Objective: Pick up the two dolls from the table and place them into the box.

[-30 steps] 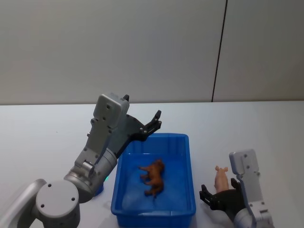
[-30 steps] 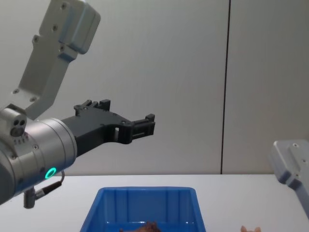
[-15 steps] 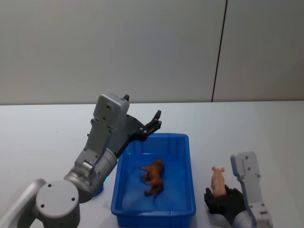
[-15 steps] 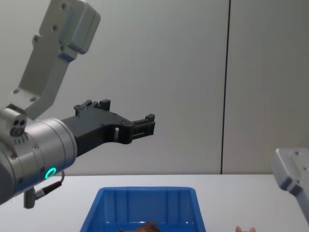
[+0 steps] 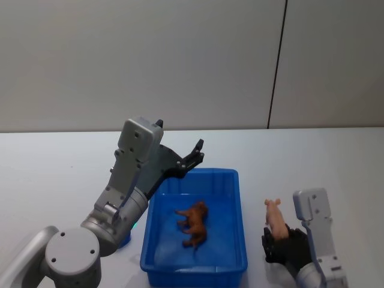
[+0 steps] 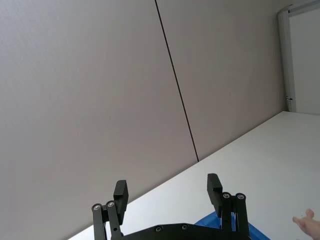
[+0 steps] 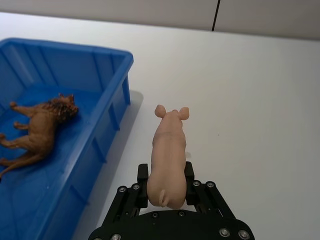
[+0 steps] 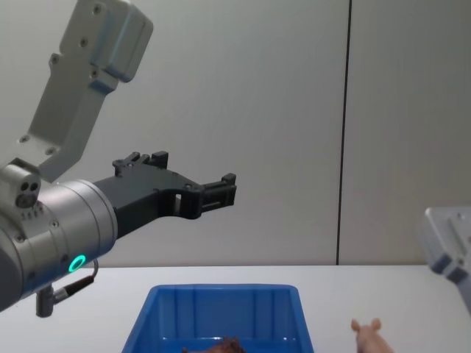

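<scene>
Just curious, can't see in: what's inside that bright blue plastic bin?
A fuzzy reddish-brown toy animal lies sideways in the blue bin. Its near wall covers the floor's front strip. The pale pink pig is outside, in the right gripper.

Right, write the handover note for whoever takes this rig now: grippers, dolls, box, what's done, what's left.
Left gripper: open, empty, raised above the far left corner of the box.
Right gripper: shut on the pale pink doll, gripping its rear end, head pointing away from the wrist. It is over the table to the right of the box, not yet over it.
Brown doll: lying on its side on the box floor.
Done: brown doll boxed, pink doll grasped.
Left: carry the pink doll over the box rim and release it inside.
</scene>
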You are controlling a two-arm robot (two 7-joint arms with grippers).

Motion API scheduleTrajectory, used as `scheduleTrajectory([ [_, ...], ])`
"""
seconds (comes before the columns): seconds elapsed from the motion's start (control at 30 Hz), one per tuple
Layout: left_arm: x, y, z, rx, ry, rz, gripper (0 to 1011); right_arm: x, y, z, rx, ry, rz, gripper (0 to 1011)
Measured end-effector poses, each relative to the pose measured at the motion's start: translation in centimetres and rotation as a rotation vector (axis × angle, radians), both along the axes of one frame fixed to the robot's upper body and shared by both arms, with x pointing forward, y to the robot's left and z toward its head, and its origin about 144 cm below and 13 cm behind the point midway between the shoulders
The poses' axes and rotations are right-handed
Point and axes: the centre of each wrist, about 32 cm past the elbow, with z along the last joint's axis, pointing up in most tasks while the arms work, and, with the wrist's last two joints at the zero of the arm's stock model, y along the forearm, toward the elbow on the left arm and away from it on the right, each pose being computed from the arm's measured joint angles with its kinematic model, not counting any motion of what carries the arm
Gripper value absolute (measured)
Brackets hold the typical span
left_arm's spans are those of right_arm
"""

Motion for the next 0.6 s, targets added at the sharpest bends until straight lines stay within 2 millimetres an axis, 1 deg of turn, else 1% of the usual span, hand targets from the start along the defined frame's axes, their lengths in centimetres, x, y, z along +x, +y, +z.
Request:
scheduleTrajectory([
  [0.37,0.0,0.0,0.0,0.0,0.0,0.0,1001,-0.2,-0.3,1.0,-0.017,-0.144,0.036,379],
  [0.6,0.0,0.0,0.0,0.0,0.0,0.0,1001,0.2,-0.6,1.7,0.005,-0.205,0.102,379],
])
